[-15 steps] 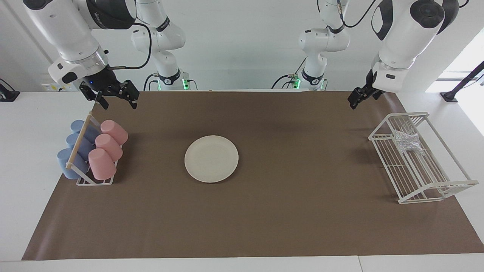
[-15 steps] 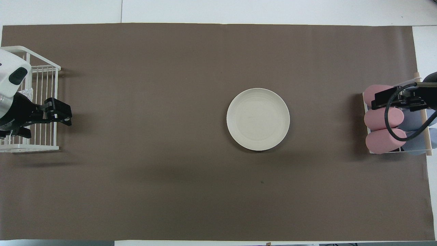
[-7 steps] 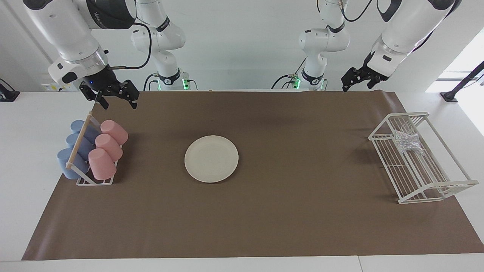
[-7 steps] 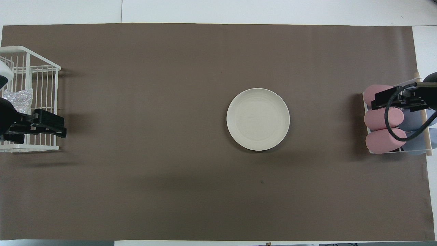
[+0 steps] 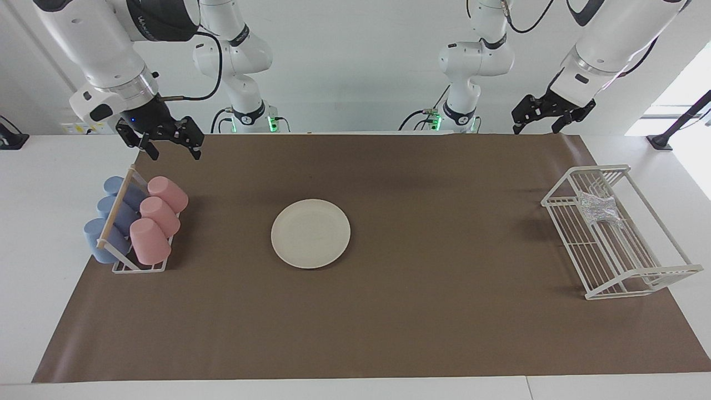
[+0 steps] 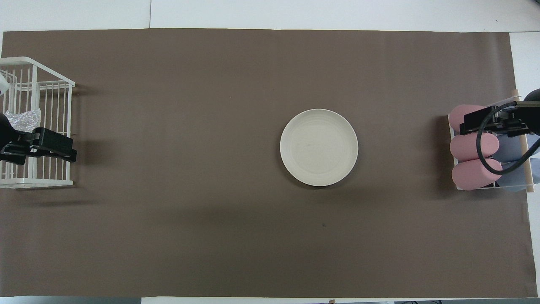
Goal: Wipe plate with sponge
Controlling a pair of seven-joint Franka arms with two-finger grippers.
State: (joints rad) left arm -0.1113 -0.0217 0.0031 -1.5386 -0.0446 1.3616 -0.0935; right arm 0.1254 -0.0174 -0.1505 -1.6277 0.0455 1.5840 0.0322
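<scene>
The cream-white plate lies flat in the middle of the brown mat with nothing on it. The silvery mesh sponge rests inside the white wire rack at the left arm's end of the table. My left gripper hangs open high in the air; seen from overhead it overlaps the rack beside the sponge, well above it. My right gripper waits open above the cup rack, holding nothing.
A small rack holds pink cups and blue cups lying on their sides at the right arm's end of the table. The brown mat covers most of the tabletop around the plate.
My left gripper has risen and swung its fingers round above the rack, uncovering the sponge in the overhead view. The right arm, plate and sponge have not moved.
</scene>
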